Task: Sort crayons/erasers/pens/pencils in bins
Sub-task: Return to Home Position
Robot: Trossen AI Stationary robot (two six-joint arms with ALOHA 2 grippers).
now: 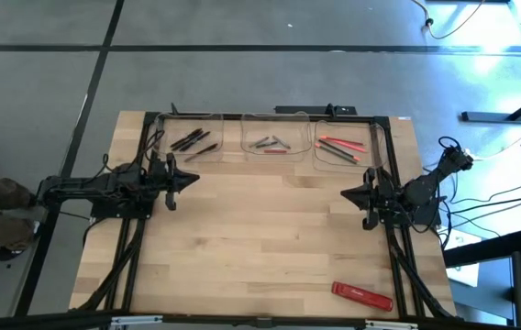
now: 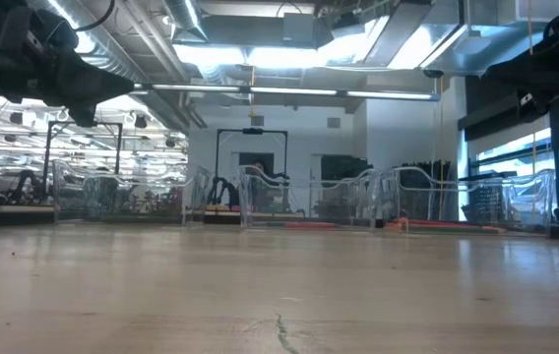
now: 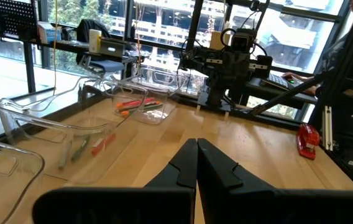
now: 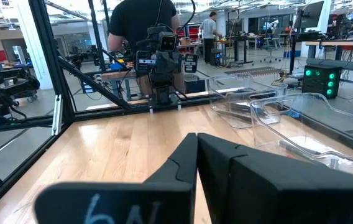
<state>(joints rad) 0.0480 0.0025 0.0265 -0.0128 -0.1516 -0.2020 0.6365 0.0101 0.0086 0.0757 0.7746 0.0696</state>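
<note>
Three clear bins stand in a row along the table's far edge. The left bin (image 1: pixel 192 140) holds several black pens (image 1: pixel 190 142). Grey, green and red crayons lie in the middle bin (image 1: pixel 273 134), and red and dark pencils in the right bin (image 1: pixel 343 145). My left gripper (image 1: pixel 190 178) is shut and level at the table's left side, just near of the left bin, touching nothing. My right gripper (image 1: pixel 348 193) is shut and level at the right side, near of the right bin, also touching nothing. Their shut fingertips show in the wrist views (image 3: pixel 196 149) (image 4: pixel 197 140).
A red stapler (image 1: pixel 362 294) lies near the table's front right corner. Bare wood (image 1: pixel 270 238) lies between the arms. A black frame (image 1: pixel 141 137) rims the table. A person (image 4: pixel 142 25) stands beyond the left edge.
</note>
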